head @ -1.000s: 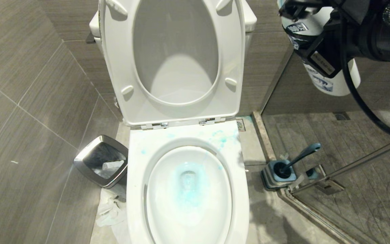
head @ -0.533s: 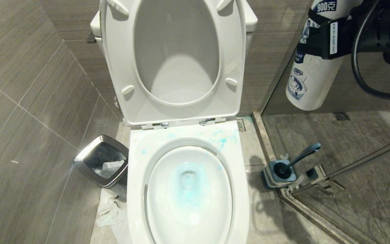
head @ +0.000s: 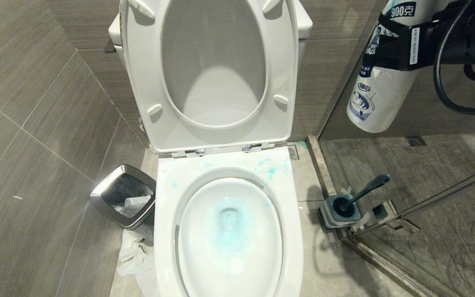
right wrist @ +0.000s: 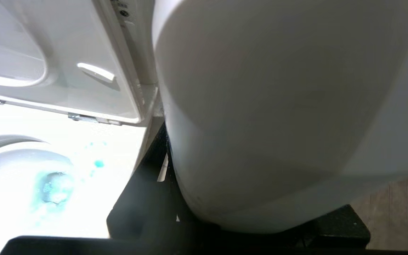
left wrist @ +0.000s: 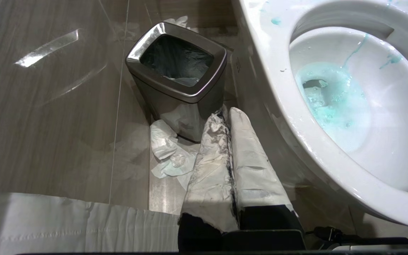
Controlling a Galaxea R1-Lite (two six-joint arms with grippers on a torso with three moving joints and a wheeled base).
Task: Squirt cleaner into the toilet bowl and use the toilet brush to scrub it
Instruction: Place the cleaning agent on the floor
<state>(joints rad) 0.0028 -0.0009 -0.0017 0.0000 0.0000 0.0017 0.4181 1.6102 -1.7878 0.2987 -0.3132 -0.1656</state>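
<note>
Cleaner (head: 375,88) bottle: white, blue-printed label, clamped by right fingers (head: 398,49).

Toilet bowl (head: 291,231) open above; toilet brush (head: 367,189) unobstructed.

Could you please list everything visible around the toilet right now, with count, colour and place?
toilet bowl: one, white, centre, seat and lid raised; light blue liquid pooled inside and spattered on the back rim.
cleaner: one, white bottle with blue label, held upright in the air to the right of the lid, above the glass enclosure.
toilet brush: one, slate-blue handle, standing in its holder.
holder: one, blue and grey, on the floor right of the bowl.
waste bin: one, steel, on the floor left of the bowl.
crumpled paper: white, on the floor in front of the bin.
right gripper: black, clamped round the cleaner.
left gripper: white-wrapped fingers shut, in front of the bin, holding nothing.
</note>
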